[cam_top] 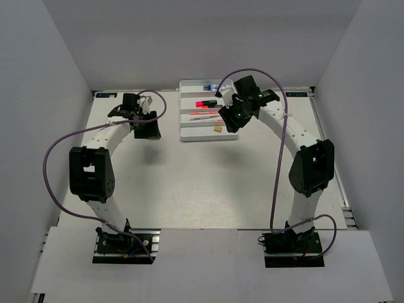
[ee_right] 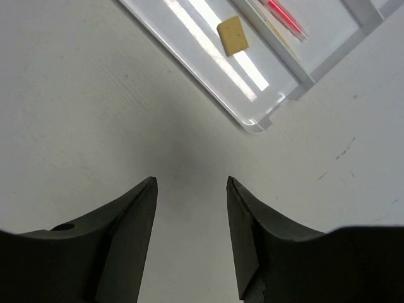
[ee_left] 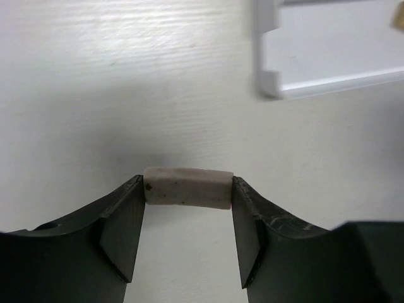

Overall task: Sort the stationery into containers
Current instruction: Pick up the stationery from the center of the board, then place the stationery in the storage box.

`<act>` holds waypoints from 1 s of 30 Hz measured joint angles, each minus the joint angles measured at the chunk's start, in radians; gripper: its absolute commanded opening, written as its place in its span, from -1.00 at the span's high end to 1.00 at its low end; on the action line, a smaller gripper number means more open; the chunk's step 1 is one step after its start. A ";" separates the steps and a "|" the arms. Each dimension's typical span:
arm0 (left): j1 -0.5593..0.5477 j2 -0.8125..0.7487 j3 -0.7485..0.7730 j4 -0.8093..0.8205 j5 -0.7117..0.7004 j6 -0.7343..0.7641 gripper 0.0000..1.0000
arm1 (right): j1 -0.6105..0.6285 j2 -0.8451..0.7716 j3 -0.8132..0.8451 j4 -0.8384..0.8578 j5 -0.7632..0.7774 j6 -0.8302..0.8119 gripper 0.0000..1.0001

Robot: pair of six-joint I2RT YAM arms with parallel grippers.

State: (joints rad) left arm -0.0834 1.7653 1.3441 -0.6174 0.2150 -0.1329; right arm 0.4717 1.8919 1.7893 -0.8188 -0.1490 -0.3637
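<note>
My left gripper [ee_left: 187, 184] is shut on a pale off-white eraser [ee_left: 186, 187], pinched end to end at the fingertips over the bare table. It is left of the white tray [cam_top: 196, 131], whose near corner shows in the left wrist view [ee_left: 315, 69]. In the top view the left gripper [cam_top: 148, 129] hangs beside the tray's left side. My right gripper [cam_top: 230, 120] is open and empty at the tray's right edge. It also shows in the right wrist view [ee_right: 191, 183], with the tray corner [ee_right: 252, 120] ahead. A tan eraser block [ee_right: 232, 35] lies in the tray's front row.
The tray also holds a blue-capped bottle [cam_top: 205, 85], a pink-and-black marker [cam_top: 205, 102] and thin pink-orange sticks [cam_top: 202, 113]; one stick [ee_right: 284, 16] shows in the right wrist view. White walls enclose the table on three sides.
</note>
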 measured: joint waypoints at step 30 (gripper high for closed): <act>-0.472 0.500 0.563 -0.009 -0.497 -0.352 0.34 | -0.176 -0.098 -0.105 0.034 0.043 0.047 -0.09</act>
State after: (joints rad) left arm -0.5556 2.2654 1.9068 -0.6266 -0.2825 -0.4854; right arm 0.2955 1.7935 1.6848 -0.7845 -0.1055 -0.3168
